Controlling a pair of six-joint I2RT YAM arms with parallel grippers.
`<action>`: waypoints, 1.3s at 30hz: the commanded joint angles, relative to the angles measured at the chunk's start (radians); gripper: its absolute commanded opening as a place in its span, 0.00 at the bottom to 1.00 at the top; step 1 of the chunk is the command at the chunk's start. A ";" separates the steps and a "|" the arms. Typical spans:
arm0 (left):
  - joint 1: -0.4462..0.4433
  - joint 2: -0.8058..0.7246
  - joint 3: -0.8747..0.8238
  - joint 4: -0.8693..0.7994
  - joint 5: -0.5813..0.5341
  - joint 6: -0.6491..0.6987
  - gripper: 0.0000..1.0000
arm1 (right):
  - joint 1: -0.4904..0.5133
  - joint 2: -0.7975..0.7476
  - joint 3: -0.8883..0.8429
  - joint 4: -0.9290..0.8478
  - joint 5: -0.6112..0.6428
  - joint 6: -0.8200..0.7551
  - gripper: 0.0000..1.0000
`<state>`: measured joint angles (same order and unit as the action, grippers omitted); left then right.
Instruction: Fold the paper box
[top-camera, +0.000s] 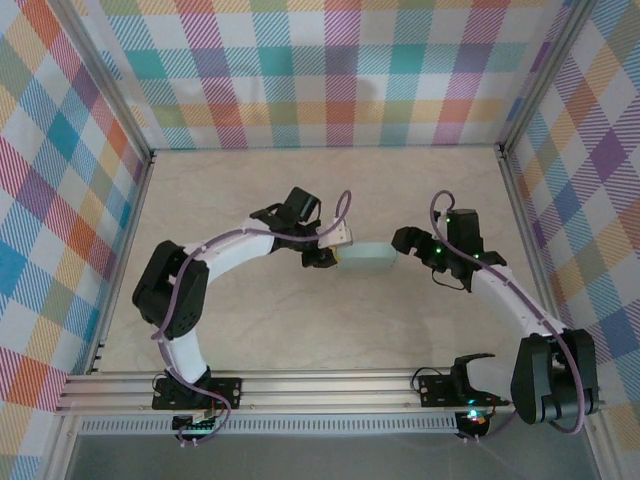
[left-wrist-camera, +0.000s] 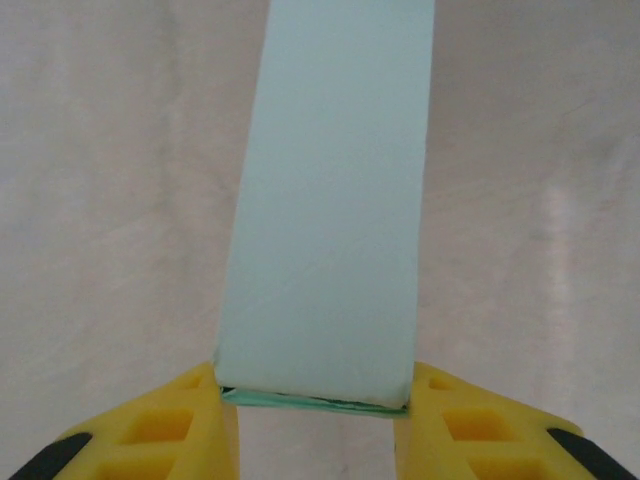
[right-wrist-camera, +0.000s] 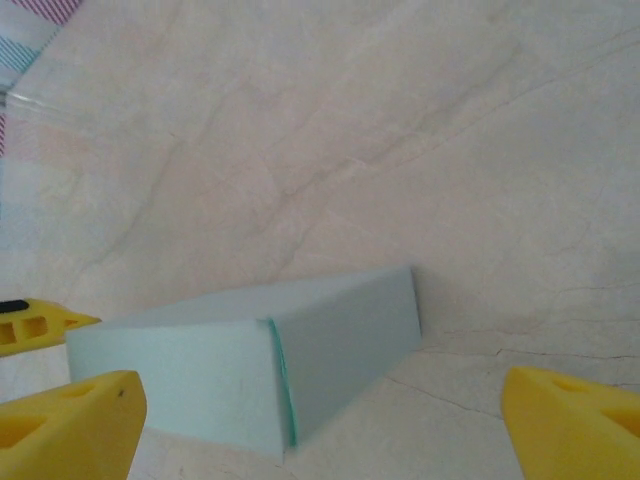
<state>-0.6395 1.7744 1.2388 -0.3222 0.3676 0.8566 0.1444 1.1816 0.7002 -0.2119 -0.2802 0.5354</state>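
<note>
The paper box (top-camera: 368, 260) is a small closed pale mint-teal rectangular box held by my left gripper between the two arms. In the left wrist view the paper box (left-wrist-camera: 330, 200) stretches away from the camera, and my left gripper (left-wrist-camera: 315, 425) has its yellow fingers (left-wrist-camera: 190, 425) pressed against both sides of the near end. In the top view the left gripper (top-camera: 328, 256) sits at the box's left end. My right gripper (top-camera: 408, 246) stands wide open just off the right end. In the right wrist view the box (right-wrist-camera: 250, 365) lies ahead of the right gripper (right-wrist-camera: 320, 420), untouched by its fingertips.
Plaid cloth walls (top-camera: 330, 70) close off the back and both sides. Aluminium frame rails (top-camera: 320, 388) run along the near edge by the arm bases. Bare beige tabletop (top-camera: 330, 190) lies behind the box and in front of it.
</note>
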 joint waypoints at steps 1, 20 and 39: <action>-0.064 -0.055 -0.094 0.263 -0.312 0.010 0.35 | -0.020 -0.030 0.010 0.001 -0.011 0.030 0.91; -0.173 -0.001 -0.266 0.563 -0.620 0.042 0.78 | -0.049 -0.036 0.019 -0.025 -0.046 0.023 0.90; 0.207 -0.546 -0.639 0.681 -0.647 -0.689 1.00 | -0.074 -0.043 -0.126 0.435 0.462 -0.404 1.00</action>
<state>-0.4892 1.2846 0.6510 0.3275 -0.1604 0.3119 0.0769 1.1217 0.6365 0.0345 -0.0051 0.2672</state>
